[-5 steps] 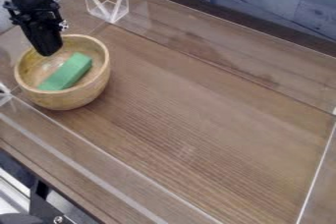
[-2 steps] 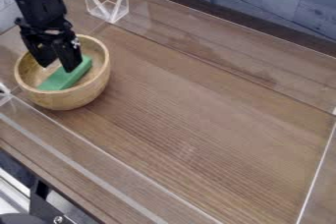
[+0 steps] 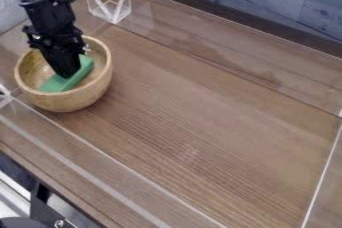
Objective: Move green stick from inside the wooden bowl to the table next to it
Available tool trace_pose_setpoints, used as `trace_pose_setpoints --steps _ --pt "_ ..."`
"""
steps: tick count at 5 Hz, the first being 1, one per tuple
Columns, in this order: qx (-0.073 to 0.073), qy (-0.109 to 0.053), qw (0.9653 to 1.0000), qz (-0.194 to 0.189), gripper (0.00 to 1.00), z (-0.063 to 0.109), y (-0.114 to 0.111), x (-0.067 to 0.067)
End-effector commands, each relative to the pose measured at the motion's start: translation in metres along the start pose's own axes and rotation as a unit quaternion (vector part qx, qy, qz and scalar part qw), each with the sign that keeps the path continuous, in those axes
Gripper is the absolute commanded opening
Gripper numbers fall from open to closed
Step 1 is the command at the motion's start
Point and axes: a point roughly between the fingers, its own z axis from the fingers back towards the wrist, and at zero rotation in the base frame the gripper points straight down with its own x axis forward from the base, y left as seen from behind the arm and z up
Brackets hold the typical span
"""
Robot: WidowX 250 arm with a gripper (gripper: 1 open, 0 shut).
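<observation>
Touching green stick [image 3: 54,83], gripper [image 3: 67,70] closed

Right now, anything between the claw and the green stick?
Nothing. The camera view shows the claw down inside the wooden bowl, tips right at the green stick, with no other object and no visible gap between them.

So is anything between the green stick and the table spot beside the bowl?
Only the rim of the bowl, which the green stick must clear. The table right of it shows nothing in the way.
</observation>
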Motion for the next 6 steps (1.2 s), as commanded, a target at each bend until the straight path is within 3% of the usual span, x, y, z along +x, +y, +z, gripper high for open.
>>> trace_pose_setpoints --steps 1,2,4,6 --pt "0.007 -0.028 0.9996 0.0 0.0 0.028 -0.011 0.004" --pt "0.0 -0.035 0.9993 -0.009 0.0 0.037 -0.01 0.009" --pt "-0.002 -0.026 0.9989 -0.039 0.0 0.02 -0.004 0.016" --pt "-0.009 -0.034 0.9992 -0.017 0.0 0.041 -0.002 0.021"
